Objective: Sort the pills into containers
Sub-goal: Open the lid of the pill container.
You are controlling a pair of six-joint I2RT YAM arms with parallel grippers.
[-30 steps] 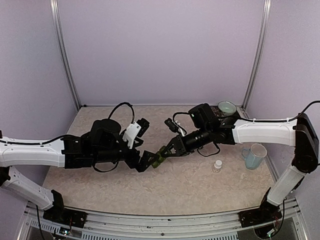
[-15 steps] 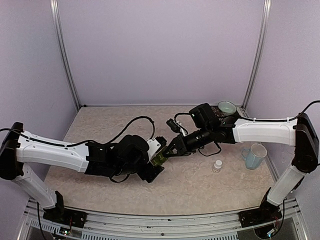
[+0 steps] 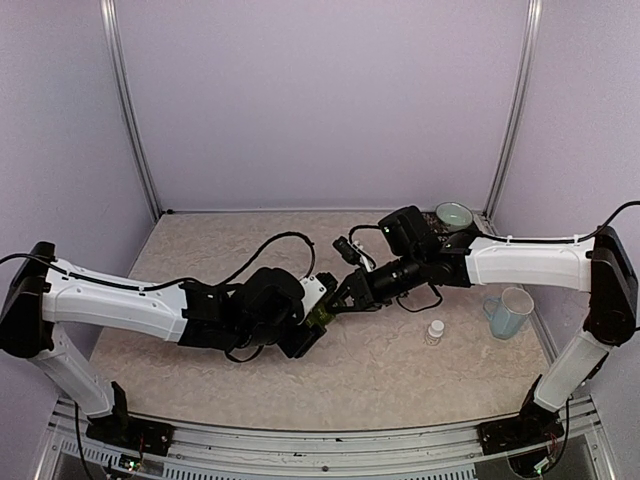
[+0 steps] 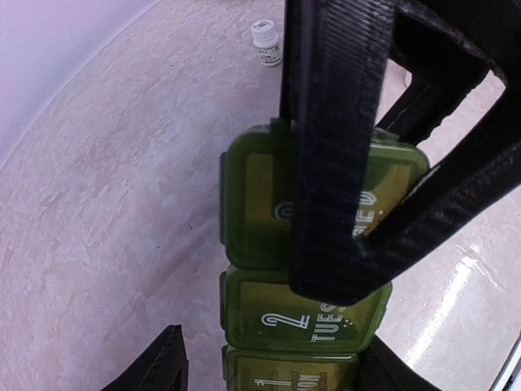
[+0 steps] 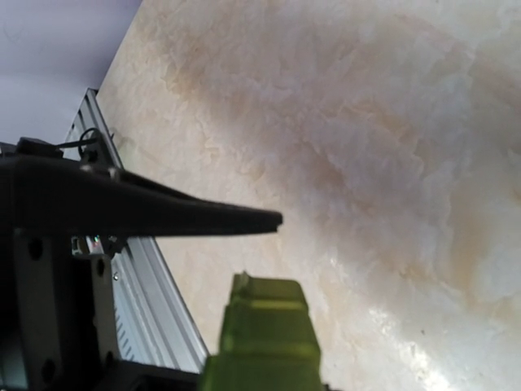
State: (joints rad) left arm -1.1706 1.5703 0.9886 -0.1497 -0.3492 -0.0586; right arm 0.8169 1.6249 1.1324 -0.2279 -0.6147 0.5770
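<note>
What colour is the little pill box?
The pill box is green with pale lettering; best seen from the left wrist.

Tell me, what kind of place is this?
Probably a robot test booth: bare lilac walls with metal posts, a left arm and right arm bolted at the table edge, a few props like a mug.

Left claw narrower, now around containers.

High rear overview, both wrist views close, sharing containers
</note>
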